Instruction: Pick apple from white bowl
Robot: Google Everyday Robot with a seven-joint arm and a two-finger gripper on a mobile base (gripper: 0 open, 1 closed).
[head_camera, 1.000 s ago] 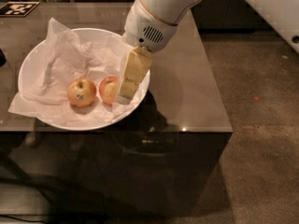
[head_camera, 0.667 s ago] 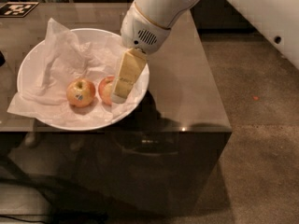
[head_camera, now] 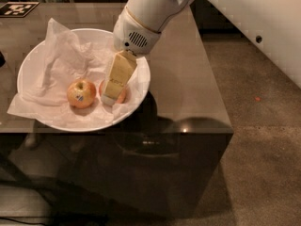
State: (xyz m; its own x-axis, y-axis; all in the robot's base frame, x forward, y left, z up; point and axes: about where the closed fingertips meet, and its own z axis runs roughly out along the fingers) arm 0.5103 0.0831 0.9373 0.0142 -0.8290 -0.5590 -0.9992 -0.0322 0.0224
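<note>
marker tag (head_camera: 16, 8): black-and-white square lying flat at the far left corner of the surface, at 10 o'clock from the white bowl and apart from it
white bowl (head_camera: 22, 81): wide and shallow, standing on the left half of the surface with its near rim close to the front edge
paper (head_camera: 56, 60): crumpled white sheet lining the bowl, bunched highest at 11 o'clock; one corner spills over the rim at 8 o'clock
apple (head_camera: 81, 93): yellow-orange with a reddish blush and a small dark sticker facing the camera; it sits on the paper inside the bowl at about 6 o'clock from the bowl's middle, stem dimple up, with nothing touching it from above
redder apple (head_camera: 123, 96): also in the bowl, at 4 o'clock from its middle, just beside the stickered one at its 3 o'clock side; mostly hidden behind the gripper
gripper (head_camera: 109, 97): pale yellow, slanting down into the bowl from 1 o'clock, its tip still above the redder apple and just to the 3 o'clock side of the apple
gripper state: cannot tell from this angle whether it is open or closed
arm (head_camera: 155, 13): white, with a vented round wrist housing above the bowl's rim at 1 o'clock
surface (head_camera: 188, 79): dark, glossy, reflecting a light near its front edge
floor (head_camera: 263, 164): brown and speckled, at 3 o'clock of the surface
</note>
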